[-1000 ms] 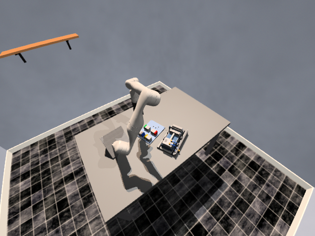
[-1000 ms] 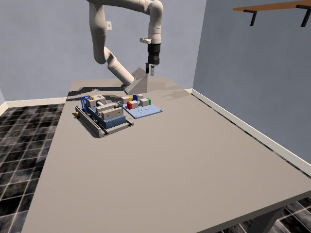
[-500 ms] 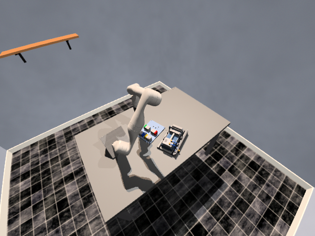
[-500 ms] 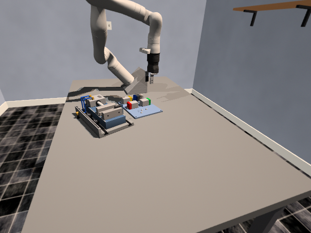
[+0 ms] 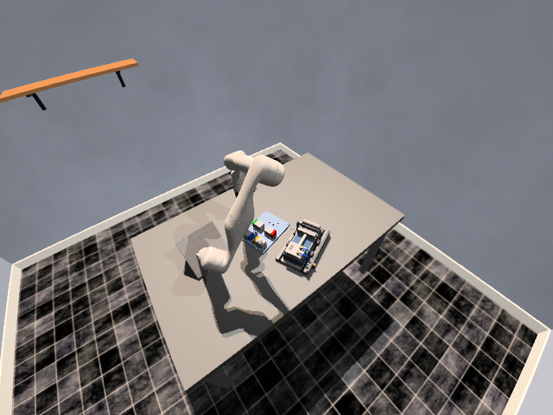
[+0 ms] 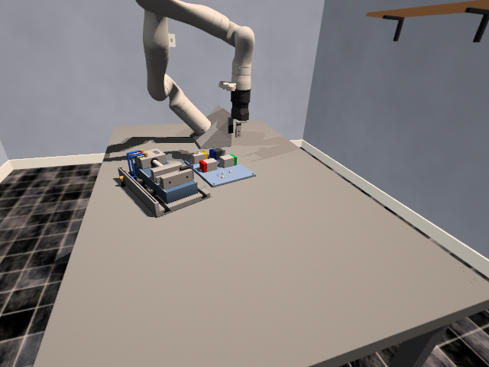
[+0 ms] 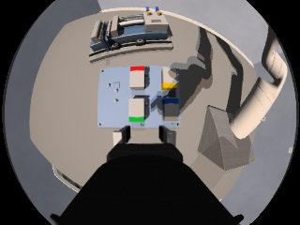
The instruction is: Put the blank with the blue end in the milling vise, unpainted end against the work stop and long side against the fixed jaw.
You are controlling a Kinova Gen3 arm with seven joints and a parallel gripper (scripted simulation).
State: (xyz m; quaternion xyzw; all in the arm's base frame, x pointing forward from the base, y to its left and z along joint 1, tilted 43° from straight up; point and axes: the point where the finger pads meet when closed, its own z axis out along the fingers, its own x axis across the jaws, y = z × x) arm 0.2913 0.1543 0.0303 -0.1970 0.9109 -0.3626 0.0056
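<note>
Wrist view, nearest first: see the gripper [image 7: 144,131] [image 6: 234,128] at lower centre, fingers spread wide, gripping nothing and touching no blank, presumably left open to fit around one. Just beyond, right of centre, find the blue-ended blank [image 7: 171,110] [image 6: 218,152] [image 5: 251,235] on the plate [image 7: 108,110] [image 6: 237,175] [image 5: 268,217], its painted end toward the yellow-ended blank [image 7: 169,76] [image 6: 199,158] [image 5: 261,243]. Note four blanks spaced apart, probably leaving finger room. Farther, at upper centre, find the vise [image 7: 145,35] [image 6: 179,192] [image 5: 292,250], bearing no blank, likely kept open for loading.
</note>
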